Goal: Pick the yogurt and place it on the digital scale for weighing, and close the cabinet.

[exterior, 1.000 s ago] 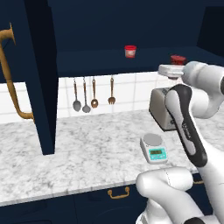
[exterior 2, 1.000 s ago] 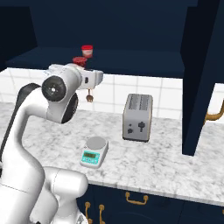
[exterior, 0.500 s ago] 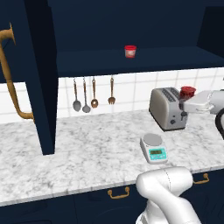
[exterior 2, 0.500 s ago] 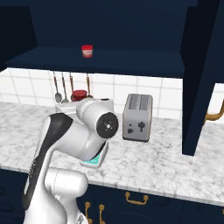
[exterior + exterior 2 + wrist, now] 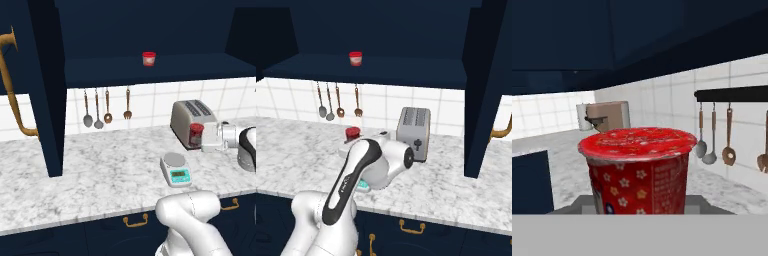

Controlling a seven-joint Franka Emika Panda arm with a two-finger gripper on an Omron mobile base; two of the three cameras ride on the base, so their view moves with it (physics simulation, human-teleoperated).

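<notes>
My gripper [image 5: 199,138] is shut on the yogurt [image 5: 196,133], a dark-red cup with a red lid, and holds it upright in the air in front of the toaster. In the hand view the yogurt [image 5: 637,170] stands close up and hides the fingertips. The digital scale [image 5: 175,169], white with a silver platter and a teal panel, sits on the counter lower left of the cup. In the right base view the yogurt [image 5: 352,134] shows above my arm, which covers most of the scale [image 5: 363,186]. The cabinet door [image 5: 47,85] stands open at the left.
A silver toaster [image 5: 191,121] stands right behind the held cup. A shorter red-lidded cup [image 5: 148,58] sits on the cabinet shelf. Several utensils [image 5: 98,109] hang on the tiled wall. The cabinet's other open door [image 5: 488,85] juts out over the marble counter [image 5: 100,175].
The arm has come down from shelf height to just above the counter with the yogurt in its grip, ending in front of the toaster.
</notes>
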